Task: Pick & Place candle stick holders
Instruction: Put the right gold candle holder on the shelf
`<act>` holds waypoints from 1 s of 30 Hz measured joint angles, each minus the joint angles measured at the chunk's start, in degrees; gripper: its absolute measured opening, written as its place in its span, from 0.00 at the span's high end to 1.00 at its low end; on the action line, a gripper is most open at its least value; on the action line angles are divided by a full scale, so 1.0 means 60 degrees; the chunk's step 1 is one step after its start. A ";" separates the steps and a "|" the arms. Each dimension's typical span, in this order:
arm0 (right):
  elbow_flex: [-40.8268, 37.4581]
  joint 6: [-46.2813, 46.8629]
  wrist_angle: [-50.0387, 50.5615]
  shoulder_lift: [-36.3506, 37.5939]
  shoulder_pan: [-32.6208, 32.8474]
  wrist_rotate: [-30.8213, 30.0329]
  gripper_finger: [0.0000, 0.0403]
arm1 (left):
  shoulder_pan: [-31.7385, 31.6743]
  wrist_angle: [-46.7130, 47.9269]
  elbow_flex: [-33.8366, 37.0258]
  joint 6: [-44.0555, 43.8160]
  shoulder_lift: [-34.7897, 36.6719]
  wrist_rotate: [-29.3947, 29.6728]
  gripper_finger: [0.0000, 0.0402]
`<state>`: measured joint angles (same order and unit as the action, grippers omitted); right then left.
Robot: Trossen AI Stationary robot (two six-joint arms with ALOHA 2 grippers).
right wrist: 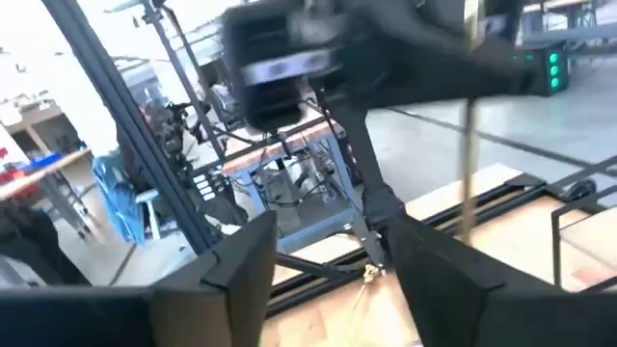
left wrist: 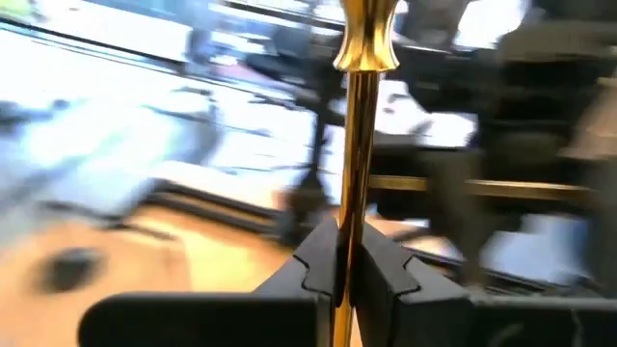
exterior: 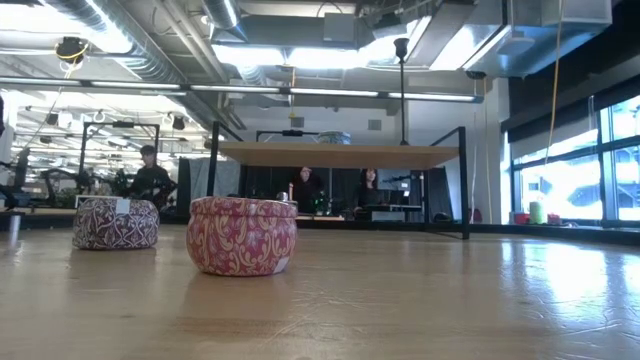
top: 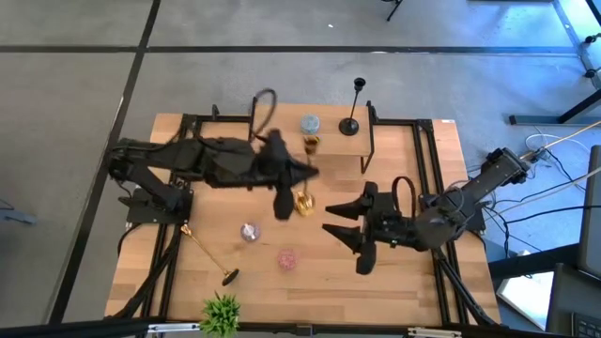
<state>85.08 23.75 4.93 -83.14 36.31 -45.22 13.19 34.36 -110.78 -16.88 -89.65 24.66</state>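
Note:
My left gripper (top: 289,195) is over the middle of the table, shut on a gold candle stick holder (top: 304,199). Its shaft and top cup (left wrist: 366,43) rise past the fingers in the left wrist view. A black holder (top: 351,120) stands by its round base on a raised wooden shelf (top: 338,145) at the far side, and also shows in the low view (exterior: 401,90). A second gold holder (top: 207,250) lies on its side on the table at the near left. My right gripper (top: 340,223) is open and empty, to the right of the held holder. My left gripper pinches the gold holder's thin shaft (left wrist: 351,207) between its two fingers, well below the top cup. The fingers come from the table's left and lie across the shaft, which stands about upright. The round base (top: 302,203) is clear of the table.
A pink patterned tin (top: 287,258) and a silvery tin (top: 249,232) sit on the table near the front, and a blue-grey tin (top: 309,123) is on the shelf. A small green plant (top: 221,314) stands at the near edge. People show in the room behind the table.

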 joint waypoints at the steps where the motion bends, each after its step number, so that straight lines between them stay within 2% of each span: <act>1: 0.0000 -0.0131 0.0041 0.0001 0.0024 0.0027 0.47 | -0.0076 0.0215 0.0000 0.0036 0.0145 0.0366 0.97; 3: 0.0000 -0.0371 0.0209 0.0001 0.0085 0.0174 0.45 | -0.0295 0.0597 0.0000 0.0126 0.0386 0.0786 0.97; 5: 0.0000 -0.0465 0.0575 0.0004 0.0196 0.0447 0.45 | -0.0670 0.0944 -0.0004 0.0187 0.0549 0.0804 0.97; 12: 0.0000 -0.0081 0.2496 0.0004 0.0430 0.0590 0.48 | -0.2181 0.1350 -0.0004 0.0526 0.0932 0.0270 0.97; 17: -0.0003 0.0564 0.3818 0.0137 0.0166 0.0408 0.54 | -0.3522 0.1332 -0.0004 0.0803 0.0933 -0.0770 0.97; 21: -0.0148 0.0963 0.5356 0.1124 -0.0313 0.0635 0.59 | -0.4754 0.1042 -0.0011 0.1070 0.0745 -0.1809 0.97; 25: -0.1358 0.0418 0.5157 0.2477 -0.0837 0.1069 0.61 | -0.5999 0.0342 -0.0011 0.1128 0.0344 -0.3174 0.97; 28: -0.2665 0.0054 0.3946 0.3729 -0.1498 0.1921 0.61 | -0.6725 -0.0089 -0.0011 0.0943 0.0035 -0.3839 0.97; 30: -0.3612 -0.0154 0.2991 0.4515 -0.1941 0.2502 0.61 | -0.7080 -0.0236 -0.0011 0.0977 -0.0153 -0.3934 0.97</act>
<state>63.40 22.83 22.88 -56.04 24.67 -30.21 -29.29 32.94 -110.85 -11.02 -90.57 1.06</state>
